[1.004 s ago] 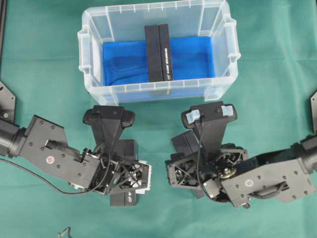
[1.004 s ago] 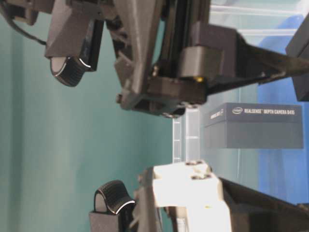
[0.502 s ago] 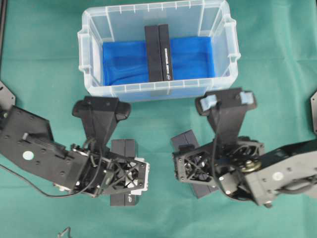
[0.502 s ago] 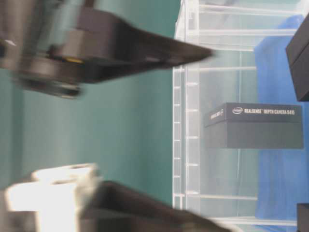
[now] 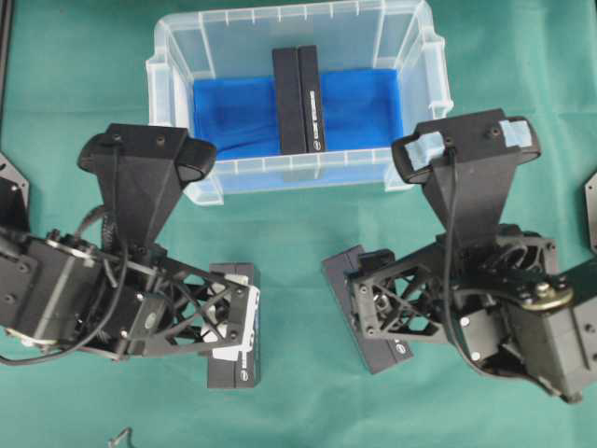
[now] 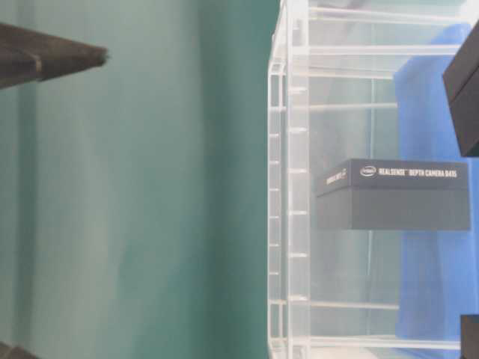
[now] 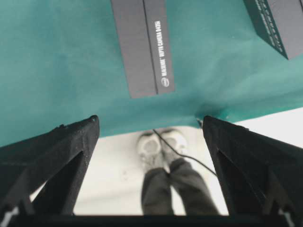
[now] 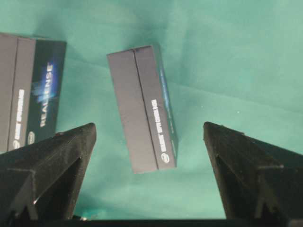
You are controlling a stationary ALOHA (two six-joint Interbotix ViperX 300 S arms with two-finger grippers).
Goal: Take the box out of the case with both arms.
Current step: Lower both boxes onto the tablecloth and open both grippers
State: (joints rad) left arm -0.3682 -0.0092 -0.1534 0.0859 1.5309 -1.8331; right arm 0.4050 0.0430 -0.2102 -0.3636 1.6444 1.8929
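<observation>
Box: upright mid-case; left gripper and right gripper released, outside case; nothing is squeezing it

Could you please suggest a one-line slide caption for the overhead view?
Both open grippers, left and right, hover over two boxes lying on the green cloth, while one box remains in the clear case.

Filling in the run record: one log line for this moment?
left hand: open, empty | right hand: open, empty | black rectangular box: in clear plastic case | two black boxes: on green cloth
</observation>
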